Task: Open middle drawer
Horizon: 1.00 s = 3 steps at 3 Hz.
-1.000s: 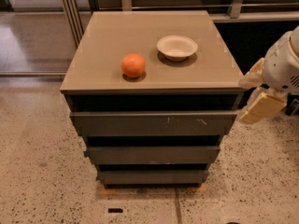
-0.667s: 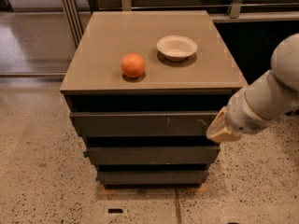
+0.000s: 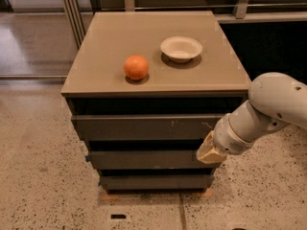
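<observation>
We see a low grey-brown cabinet (image 3: 110, 42) in the middle of the frame, with 3 drawer fronts down its face. The top drawer (image 3: 144, 127) is the widest and has pale scratch marks. The bottom drawer (image 3: 153, 181) is the shortest. The middle drawer (image 3: 144, 159) sits between them, a bit below the middle of the frame, with a small blue tab (image 3: 88, 158) at its left end.

On top of the cabinet are 1 orange (image 3: 136, 67) and 1 pale bowl (image 3: 181, 48). They sit near each other but do not touch.

The white arm (image 3: 273, 104) comes in from the right side of the frame. Its tan gripper (image 3: 209, 150) is low and right of the middle, at the right end of the middle drawer, up by the top edge of that front. It seems to be just in front of the drawer's face. We cannot tell if the gripper is released or clenched, and we cannot tell if it really touches the drawer.

How far along are we? We think the reach is nearly done, because the gripper is at the right drawer. The middle drawer looks shut. Its front lines up with the other 2 and does not stick out toward us. So the main job is left: hook or grab the top edge of the front, then pull it straight out. The orange and the bowl are not in the way.
</observation>
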Available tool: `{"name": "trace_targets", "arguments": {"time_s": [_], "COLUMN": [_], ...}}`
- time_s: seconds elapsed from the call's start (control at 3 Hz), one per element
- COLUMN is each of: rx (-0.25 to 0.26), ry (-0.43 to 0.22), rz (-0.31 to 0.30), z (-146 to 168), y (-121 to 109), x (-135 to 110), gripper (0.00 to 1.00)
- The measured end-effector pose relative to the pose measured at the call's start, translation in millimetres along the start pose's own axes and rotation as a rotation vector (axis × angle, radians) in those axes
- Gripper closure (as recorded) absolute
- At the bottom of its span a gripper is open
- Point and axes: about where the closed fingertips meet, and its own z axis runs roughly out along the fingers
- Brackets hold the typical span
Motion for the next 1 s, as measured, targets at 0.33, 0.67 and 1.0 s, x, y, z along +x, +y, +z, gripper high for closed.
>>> {"name": "trace_targets", "arguments": {"time_s": [0.33, 0.67, 1.0], "rx": [0.006, -0.015, -0.005], "ry": [0.004, 0.005, -0.028], "rz": [-0.017, -0.055, -0.064], "z": [32, 101, 177], "y": [-3, 1, -12], "x": [15, 40, 59], "gripper": [1.00, 1.00, 1.00]}}
